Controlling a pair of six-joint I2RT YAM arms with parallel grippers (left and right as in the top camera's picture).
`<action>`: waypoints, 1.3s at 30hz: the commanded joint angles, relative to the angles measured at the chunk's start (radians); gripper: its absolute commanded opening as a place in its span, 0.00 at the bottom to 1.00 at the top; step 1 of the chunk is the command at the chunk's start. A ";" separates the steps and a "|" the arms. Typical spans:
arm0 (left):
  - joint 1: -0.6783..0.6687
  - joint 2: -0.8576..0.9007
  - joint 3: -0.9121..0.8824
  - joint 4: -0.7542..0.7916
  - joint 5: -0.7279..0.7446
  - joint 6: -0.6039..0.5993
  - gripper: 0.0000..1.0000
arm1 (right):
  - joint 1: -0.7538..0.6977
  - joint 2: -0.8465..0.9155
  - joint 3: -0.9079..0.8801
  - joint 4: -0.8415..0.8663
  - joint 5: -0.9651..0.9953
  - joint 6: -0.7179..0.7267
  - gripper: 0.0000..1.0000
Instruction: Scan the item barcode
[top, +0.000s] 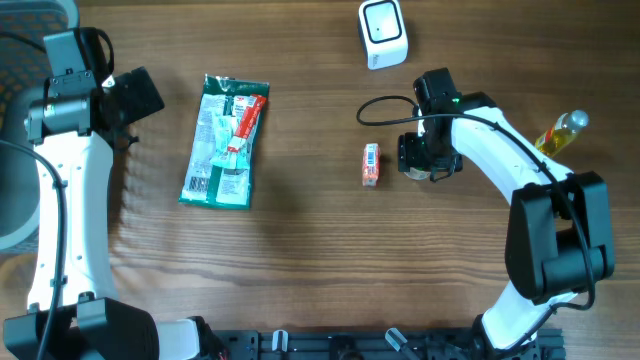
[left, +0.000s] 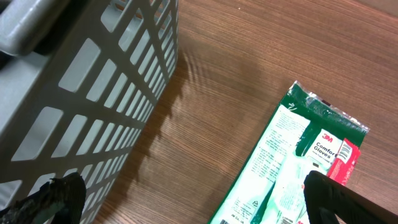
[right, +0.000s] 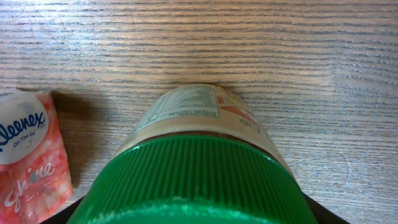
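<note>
Wood-grain table (top: 300, 260) fills every view, w/ a grey slotted basket (left: 93, 81) at its L edge, seen close only from the left wrist cam. L gripper (left: 189, 196) hangs beside that basket, jaws spread wide w/ nothing btw them, and the glove pack (top: 225, 142) lies flat just past it.

Scanner (top: 383, 33) stands at the far edge, well apart from the rest. R gripper (top: 430, 160) sits over the jar (right: 189, 112), which I take to be the task's item. It stands upright centre-right on the table, green ribbed lid (right: 199, 174) up.

The right wrist cam shows only dark finger tips at the bottom corners. Can't tell if the pads touch the jar or a gap remains, so grip state is unknown.

A yellow bottle (top: 560, 132) lies near the R arm's elbow. A tissue pack (top: 371, 164) sits close on the jar's L side, not touching.

Risks, as I judge them:
- Jar is round and smooth, so an off-centre pinch could let it twist or slip on lift.
- A tilt or sideways nudge would shove the tissue pack.
- No barcode shows on the jar in any view. If it faces away when held to the scanner, no read w/o a re-turn.
</note>
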 joint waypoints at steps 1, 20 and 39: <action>0.009 -0.013 0.013 -0.001 -0.009 -0.009 1.00 | 0.003 0.012 0.018 0.003 0.013 0.012 0.71; 0.009 -0.013 0.013 -0.001 -0.009 -0.009 1.00 | 0.003 0.012 0.018 0.009 0.013 0.006 0.67; 0.009 -0.013 0.013 -0.001 -0.009 -0.009 1.00 | 0.003 0.029 0.444 0.304 0.009 -0.232 0.38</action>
